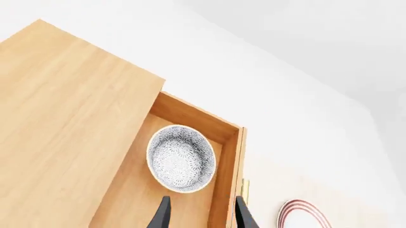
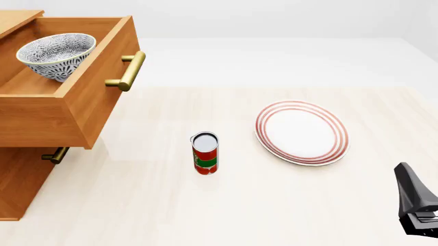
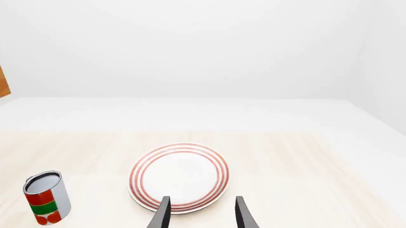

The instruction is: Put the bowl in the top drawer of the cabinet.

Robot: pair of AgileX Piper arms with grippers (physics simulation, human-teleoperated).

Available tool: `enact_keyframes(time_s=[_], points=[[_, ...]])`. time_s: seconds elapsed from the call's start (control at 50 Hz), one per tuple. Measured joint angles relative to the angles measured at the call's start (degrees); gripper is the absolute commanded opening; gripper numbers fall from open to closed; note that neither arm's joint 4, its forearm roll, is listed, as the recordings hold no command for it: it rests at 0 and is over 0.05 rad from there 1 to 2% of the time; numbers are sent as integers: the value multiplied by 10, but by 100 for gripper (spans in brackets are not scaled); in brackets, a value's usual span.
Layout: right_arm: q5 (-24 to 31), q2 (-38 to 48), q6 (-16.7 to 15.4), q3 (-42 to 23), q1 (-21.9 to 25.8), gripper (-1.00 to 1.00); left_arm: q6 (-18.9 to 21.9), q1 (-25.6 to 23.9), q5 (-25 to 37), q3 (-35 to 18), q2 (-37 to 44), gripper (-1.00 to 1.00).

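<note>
Right gripper (image 3: 200, 213), closest to us, waits low by the plate (image 2: 301, 132), jaws apart, holding nothing. Big cabinet (image 2: 24, 179) has its top drawer (image 2: 75, 110) pulled out so the bowl (image 2: 56, 55) sits inside. Left gripper (image 1: 200, 214) hangs above, jaws apart, empty.

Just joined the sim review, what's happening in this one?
The bowl already sits inside the pulled-out top drawer of the cabinet. The left gripper hangs above the drawer, jaws open and holding nothing. The right gripper is idle near the plate, jaws open too. A can stands untouched on the table. The drawer is open.
</note>
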Motion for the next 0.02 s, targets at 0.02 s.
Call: enact_keyframes(time_s=[0.02], points=[[0,0,0,0,0,100,0,-2,0,-2,-5,100]])
